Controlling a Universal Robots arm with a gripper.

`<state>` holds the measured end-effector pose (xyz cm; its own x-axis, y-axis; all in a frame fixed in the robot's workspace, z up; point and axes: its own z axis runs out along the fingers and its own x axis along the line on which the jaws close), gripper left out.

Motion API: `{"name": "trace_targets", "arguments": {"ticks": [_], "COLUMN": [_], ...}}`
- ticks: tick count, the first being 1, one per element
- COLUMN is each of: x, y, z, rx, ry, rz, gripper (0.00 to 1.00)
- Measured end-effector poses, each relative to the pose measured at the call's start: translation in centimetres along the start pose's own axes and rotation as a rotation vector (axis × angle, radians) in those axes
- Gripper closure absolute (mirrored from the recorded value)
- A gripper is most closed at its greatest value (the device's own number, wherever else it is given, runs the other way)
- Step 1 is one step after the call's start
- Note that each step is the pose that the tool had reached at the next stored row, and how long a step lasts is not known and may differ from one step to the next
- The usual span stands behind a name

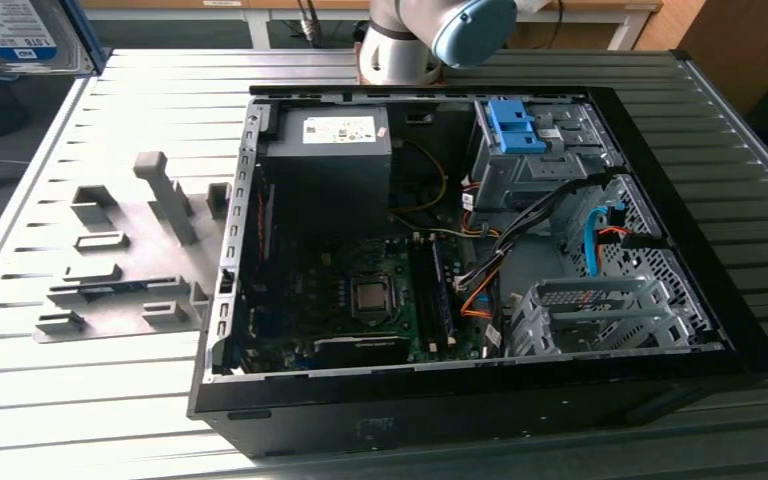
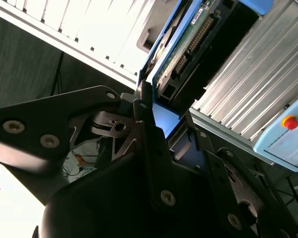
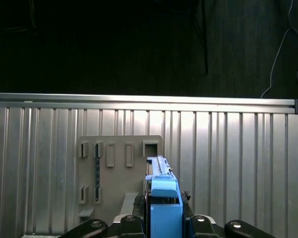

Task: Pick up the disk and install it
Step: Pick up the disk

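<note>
The fingers [image 2: 144, 114] are pinching the disk [image 2: 186, 47] by its blue frame. It is hanging edge-on, with the ribbed worktop [image 3: 238, 158] and a grey fixture plate [image 3: 119, 168] beyond it, well apart from the open computer case [image 1: 491, 250] at the exterior view's centre and right.

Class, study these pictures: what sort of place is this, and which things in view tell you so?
Probably a robotics lab or test cell for computer assembly: an open computer case lies on a ribbed metal table beside a grey parts fixture, and the arm's gripper holds the disk in its jaws.
</note>
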<state>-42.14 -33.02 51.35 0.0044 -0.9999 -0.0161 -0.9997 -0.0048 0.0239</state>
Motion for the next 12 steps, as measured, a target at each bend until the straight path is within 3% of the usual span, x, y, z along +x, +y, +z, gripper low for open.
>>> {"name": "trace_targets", "arguments": {"ticks": [12], "x": [0.00], "y": [0.01], "z": [-0.47], "rx": [0.0000], "ry": [0.0000], "rz": [0.000], "gripper": [0.64]}}
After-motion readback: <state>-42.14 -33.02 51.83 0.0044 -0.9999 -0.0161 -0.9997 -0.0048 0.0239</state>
